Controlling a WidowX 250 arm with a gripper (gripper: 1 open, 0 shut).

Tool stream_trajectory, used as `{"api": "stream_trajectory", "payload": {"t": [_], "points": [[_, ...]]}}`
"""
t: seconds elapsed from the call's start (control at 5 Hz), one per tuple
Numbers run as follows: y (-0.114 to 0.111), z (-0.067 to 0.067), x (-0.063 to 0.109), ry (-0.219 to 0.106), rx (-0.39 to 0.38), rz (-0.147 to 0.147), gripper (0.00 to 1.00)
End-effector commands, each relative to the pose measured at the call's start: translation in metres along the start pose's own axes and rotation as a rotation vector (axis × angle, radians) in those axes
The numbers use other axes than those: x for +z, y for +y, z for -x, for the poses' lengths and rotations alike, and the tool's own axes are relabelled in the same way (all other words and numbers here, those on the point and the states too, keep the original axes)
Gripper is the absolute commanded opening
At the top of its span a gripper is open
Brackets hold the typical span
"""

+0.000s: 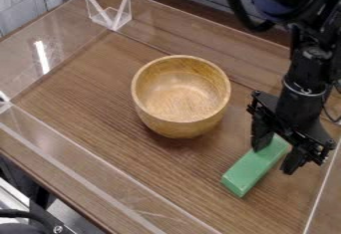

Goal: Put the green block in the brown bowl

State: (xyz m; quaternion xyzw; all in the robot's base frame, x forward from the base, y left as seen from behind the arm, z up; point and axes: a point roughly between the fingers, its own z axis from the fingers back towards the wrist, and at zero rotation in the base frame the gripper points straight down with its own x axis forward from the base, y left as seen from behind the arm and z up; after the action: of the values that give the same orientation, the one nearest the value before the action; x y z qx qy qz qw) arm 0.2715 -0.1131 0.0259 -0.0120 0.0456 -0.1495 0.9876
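The green block [250,174] lies flat on the wooden table at the right front, angled with its far end pointing up and to the right. My gripper [289,150] points straight down over that far end. Its black fingers [262,136] stand apart on either side of the block, so the gripper is open and straddles it low near the table. I see no lift of the block. The far tip of the block is hidden behind the fingers. The brown bowl [173,126] sits empty and upright to the left of the gripper, a short gap from the block.
A low clear plastic wall [54,143] borders the table's left and front edges. A small clear folded stand [110,12] sits at the far left corner. The table's right edge [326,193] lies close beside the gripper. Black cables hang behind the arm.
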Motion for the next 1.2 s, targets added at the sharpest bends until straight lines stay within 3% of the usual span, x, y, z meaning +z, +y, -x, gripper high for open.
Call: {"api": "stream_trajectory", "payload": {"t": [0.0, 1.0], "points": [[0.010, 0.001, -0.014, 0.030, 0.003, 0.011, 1.00], [0.012, 0.003, -0.032, 0.099, -0.008, 0.048, 1.00]]}}
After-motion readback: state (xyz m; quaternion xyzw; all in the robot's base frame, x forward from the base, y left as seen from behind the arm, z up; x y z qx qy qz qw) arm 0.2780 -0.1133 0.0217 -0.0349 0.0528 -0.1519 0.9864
